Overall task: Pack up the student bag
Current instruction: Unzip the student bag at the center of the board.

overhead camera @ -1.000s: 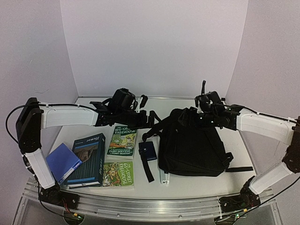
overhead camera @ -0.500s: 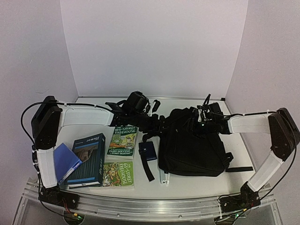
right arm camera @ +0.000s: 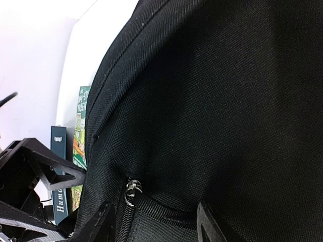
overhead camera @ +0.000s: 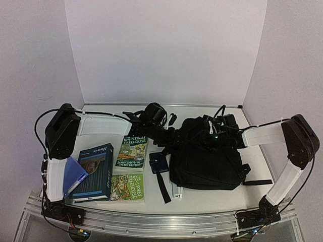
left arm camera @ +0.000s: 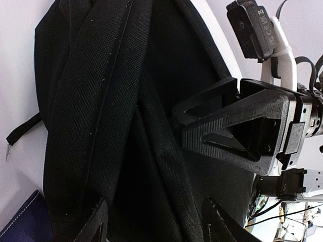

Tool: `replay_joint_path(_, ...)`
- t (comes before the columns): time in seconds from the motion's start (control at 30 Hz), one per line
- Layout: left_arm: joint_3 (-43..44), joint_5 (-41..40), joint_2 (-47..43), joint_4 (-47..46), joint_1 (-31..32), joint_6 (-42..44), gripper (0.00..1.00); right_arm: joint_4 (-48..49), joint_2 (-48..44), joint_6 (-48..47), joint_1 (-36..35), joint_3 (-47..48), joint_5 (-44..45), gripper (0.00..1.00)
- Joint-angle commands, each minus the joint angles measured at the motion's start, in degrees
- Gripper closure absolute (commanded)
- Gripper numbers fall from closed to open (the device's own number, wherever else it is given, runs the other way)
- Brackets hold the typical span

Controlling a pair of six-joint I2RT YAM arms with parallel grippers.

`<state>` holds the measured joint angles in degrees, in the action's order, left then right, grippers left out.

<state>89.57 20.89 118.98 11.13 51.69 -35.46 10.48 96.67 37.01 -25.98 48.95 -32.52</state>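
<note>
The student bag, a large black backpack, lies flat at the centre right of the table. My left gripper is at its upper left edge. In the left wrist view this gripper is open, with folds of the bag's fabric between the spread fingers. My right gripper is low over the bag's top. In the right wrist view it is open against the bag, close to a metal zipper pull. Each gripper faces the other across the bag's top.
Two green Treehouse books, a dark "Humor" book and a blue notebook lie left of the bag. A small dark-blue wallet sits beside a black strap. Walls enclose the back and sides.
The left gripper has moved right to the bag's upper left edge. The right gripper has come left and down onto the bag's top. The loose strap has shifted slightly.
</note>
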Motion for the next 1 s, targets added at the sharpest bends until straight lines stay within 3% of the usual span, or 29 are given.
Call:
replay_joint_path(0.0, 2.73, 0.82, 0.68, 0.15, -0.09, 0.66, 0.34, 1.90, 1.59, -0.23, -0.38, 0.89, -3.75, 0.46)
replay_joint_path(0.17, 3.33, 1.75, 1.77, 0.17, -0.08, 1.16, 0.32, 1.91, 1.20, -0.48, -0.87, 0.17, -4.31, 0.54)
replay_joint_path(0.3, 4.52, 0.13, 2.87, 2.60, -0.09, 1.70, 0.38, 1.91, 1.28, -0.54, -0.93, -0.12, -4.06, 0.65)
replay_joint_path(0.6, 5.95, -2.22, 3.92, 4.27, -0.10, 1.61, 0.61, 2.00, 0.95, -0.12, -0.94, 0.17, -3.43, 0.84)
replay_joint_path(0.77, 5.70, -3.53, 4.03, 4.71, -0.10, 0.85, 0.81, 2.00, 0.15, 0.07, -1.40, -0.30, -3.60, 1.00)
replay_joint_path(0.97, 5.62, -4.85, 4.47, 4.57, -0.16, -0.24, 0.93, 2.00, -1.25, 0.74, -2.94, -1.19, -3.88, 1.00)
